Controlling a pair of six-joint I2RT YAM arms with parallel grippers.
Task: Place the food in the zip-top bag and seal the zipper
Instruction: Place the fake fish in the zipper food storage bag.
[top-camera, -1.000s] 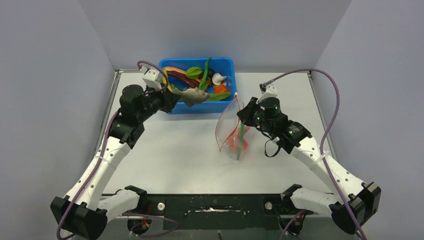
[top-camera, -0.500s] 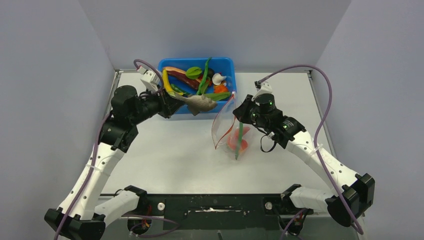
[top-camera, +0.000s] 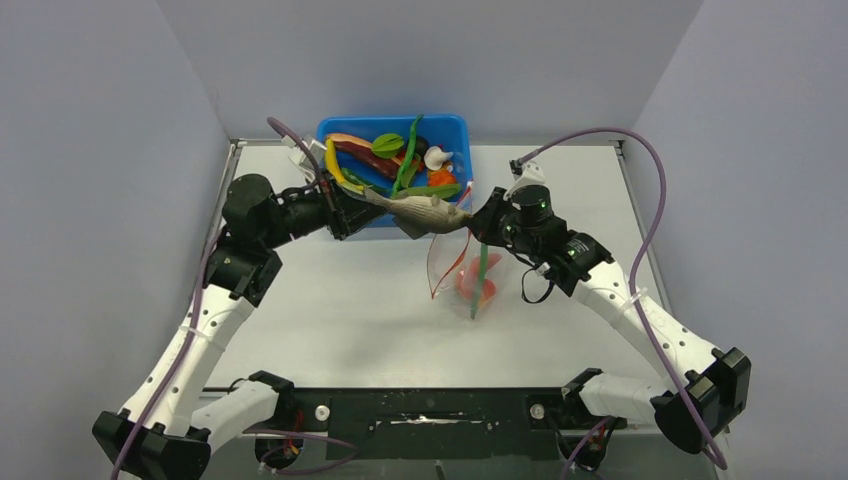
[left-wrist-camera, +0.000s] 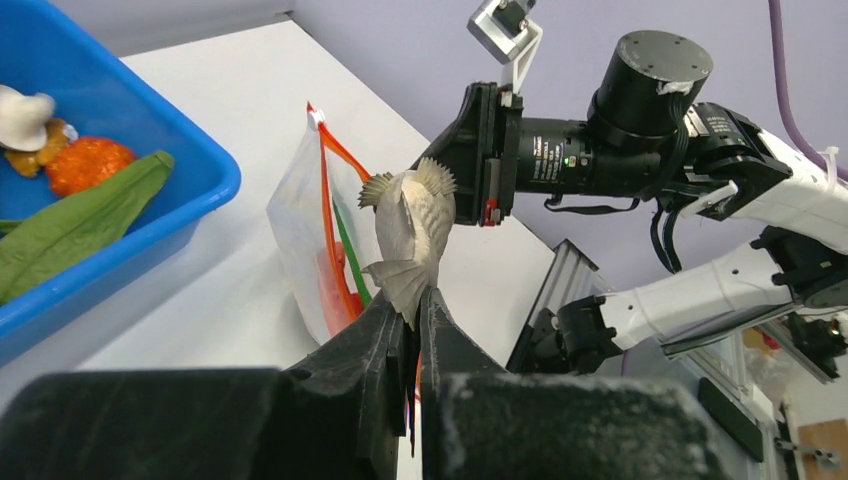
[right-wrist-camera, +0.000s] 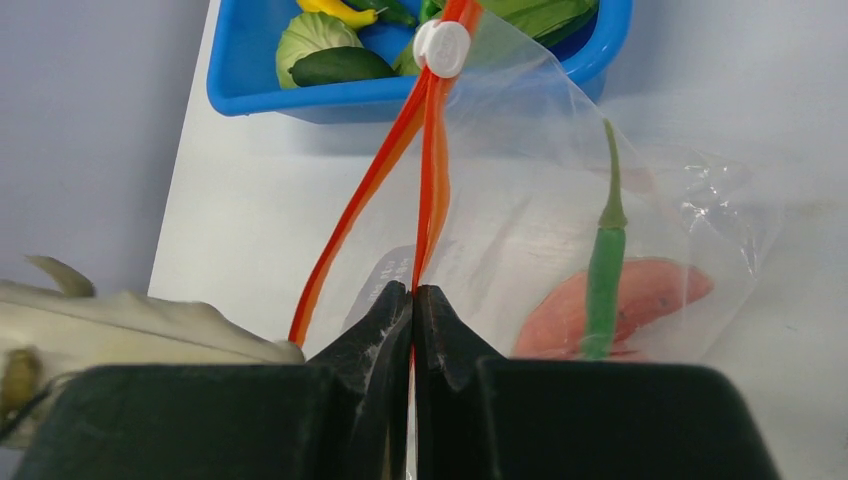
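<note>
The grey fish (top-camera: 425, 212) hangs in the air between the blue tub (top-camera: 452, 128) and the zip-top bag (top-camera: 452, 262). Its long axis lies almost level, from left to right in the top view. The tail is toward the left arm and the head points at the bag's mouth, just beside the right gripper (top-camera: 483, 226).

The left gripper (left-wrist-camera: 415, 300) is clenched on the tail fin, and the body of the fish stands straight out from the fingers. The left arm goes up from its base, bends at the elbow near the left wall, and its forearm reaches to the right along the front of the tub.

The bag stands on the table (top-camera: 340, 300) with a long green pod (right-wrist-camera: 603, 260) and a red piece (right-wrist-camera: 625, 298) inside. The right gripper pinches one strip of the zipper (right-wrist-camera: 430, 170), and the other strip bows away, so the mouth is open. The right arm reaches up and to the left from its base.
</note>
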